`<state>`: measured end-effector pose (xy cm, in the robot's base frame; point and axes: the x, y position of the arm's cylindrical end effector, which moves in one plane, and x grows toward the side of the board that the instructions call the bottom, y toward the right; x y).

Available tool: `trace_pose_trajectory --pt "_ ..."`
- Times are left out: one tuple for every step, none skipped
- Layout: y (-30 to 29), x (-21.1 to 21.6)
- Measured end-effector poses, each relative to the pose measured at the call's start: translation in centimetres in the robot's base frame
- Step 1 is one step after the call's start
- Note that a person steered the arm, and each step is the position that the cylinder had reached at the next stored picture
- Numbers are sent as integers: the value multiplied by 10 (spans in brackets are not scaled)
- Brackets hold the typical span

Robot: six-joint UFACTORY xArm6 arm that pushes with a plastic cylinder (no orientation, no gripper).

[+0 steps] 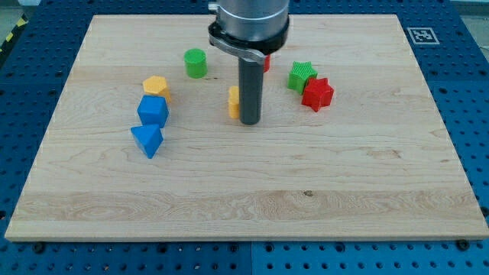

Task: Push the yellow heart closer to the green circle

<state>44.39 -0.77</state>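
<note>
The yellow heart [233, 101] sits near the board's middle top, partly hidden behind my rod; only its left part shows. My tip [250, 121] rests on the board right at the heart's right side, touching or nearly touching it. The green circle [195, 63] stands up and to the left of the heart, a short gap away.
A yellow hexagon [156, 85], a blue cube-like block [153, 111] and a blue triangle [147, 140] line up at the view's left. A green star [302, 75] and a red star [317, 94] sit at the right. A red block [267, 62] peeks from behind the arm.
</note>
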Motion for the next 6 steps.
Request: trace_pose_trajectory --pt "-22 -19" --pt "-27 -26" --pt "-14 -19" --pt "-7 -20" --pt "-7 -26" --pt "-7 -43"
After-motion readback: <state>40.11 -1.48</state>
